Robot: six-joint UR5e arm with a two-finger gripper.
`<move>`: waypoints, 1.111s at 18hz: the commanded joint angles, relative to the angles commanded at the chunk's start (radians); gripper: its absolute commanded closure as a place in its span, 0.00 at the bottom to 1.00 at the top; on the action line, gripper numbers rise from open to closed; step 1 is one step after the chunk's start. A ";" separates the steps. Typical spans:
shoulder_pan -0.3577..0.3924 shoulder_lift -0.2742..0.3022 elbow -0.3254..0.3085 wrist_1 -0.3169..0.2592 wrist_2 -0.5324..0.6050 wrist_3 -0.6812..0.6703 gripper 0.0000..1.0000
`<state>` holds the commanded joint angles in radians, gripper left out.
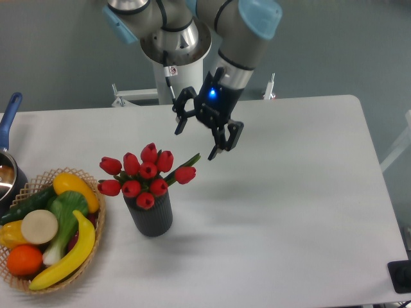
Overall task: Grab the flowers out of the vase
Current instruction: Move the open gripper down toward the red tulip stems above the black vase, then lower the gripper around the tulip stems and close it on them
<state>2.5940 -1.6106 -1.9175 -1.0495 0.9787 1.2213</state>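
The flowers (144,175), a bunch of red tulip buds with green stems and a long green leaf, stand in the vase (151,214), a short dark ribbed cylinder on the white table left of centre. My gripper (196,142) hangs above and to the right of the bunch, tilted, with its two black fingers spread apart and nothing between them. One fingertip (214,153) is close to the tip of the green leaf but apart from it.
A wicker basket (96,247) of colourful fruit and vegetables sits at the front left, close to the vase. A metal pot with a blue handle (9,115) is at the left edge. The white table (289,212) extends to the right.
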 joint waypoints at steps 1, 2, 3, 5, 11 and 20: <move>-0.009 -0.017 0.000 0.035 -0.006 -0.017 0.00; -0.026 -0.037 0.003 0.075 -0.024 -0.028 0.00; -0.046 -0.058 0.005 0.113 -0.049 -0.037 0.00; -0.051 -0.069 0.005 0.141 -0.061 -0.052 0.00; -0.058 -0.083 0.006 0.147 -0.072 -0.049 0.00; -0.072 -0.088 -0.002 0.151 -0.189 -0.045 0.00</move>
<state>2.5219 -1.6981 -1.9190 -0.8989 0.7900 1.1765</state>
